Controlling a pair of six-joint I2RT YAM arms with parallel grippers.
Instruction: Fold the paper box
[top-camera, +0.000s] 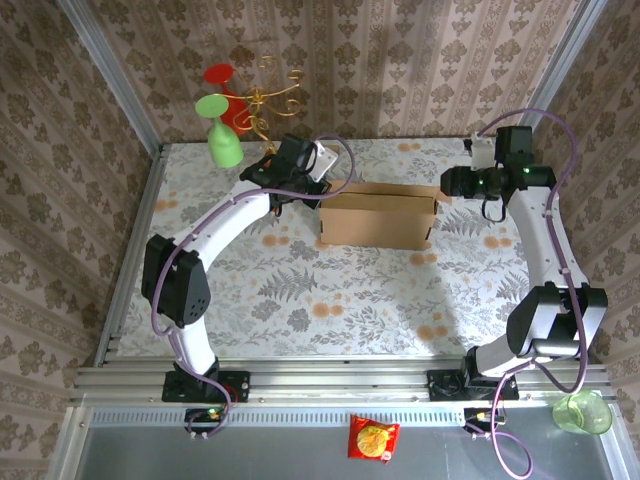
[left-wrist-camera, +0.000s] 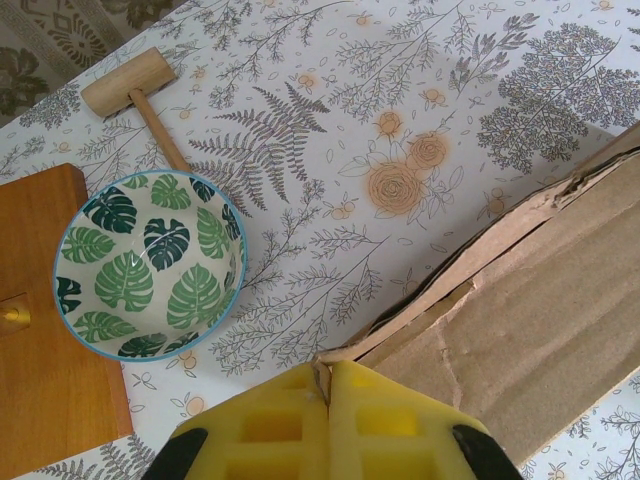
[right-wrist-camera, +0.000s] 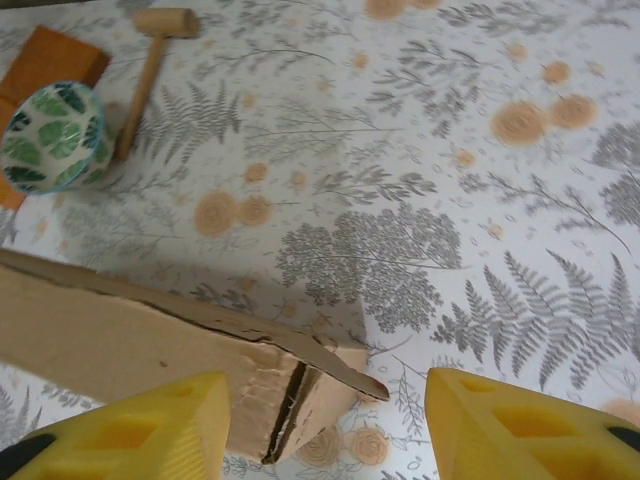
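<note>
The paper box (top-camera: 378, 215) is half-formed, unclosed: pinched at left by the left pincer (left-wrist-camera: 328, 378), straddled at right by the open right pincer (right-wrist-camera: 326, 390).

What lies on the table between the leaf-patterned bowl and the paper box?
Nothing. In the left wrist view, the stretch of flowered table cover from the bowl to the paper box is bare.
</note>
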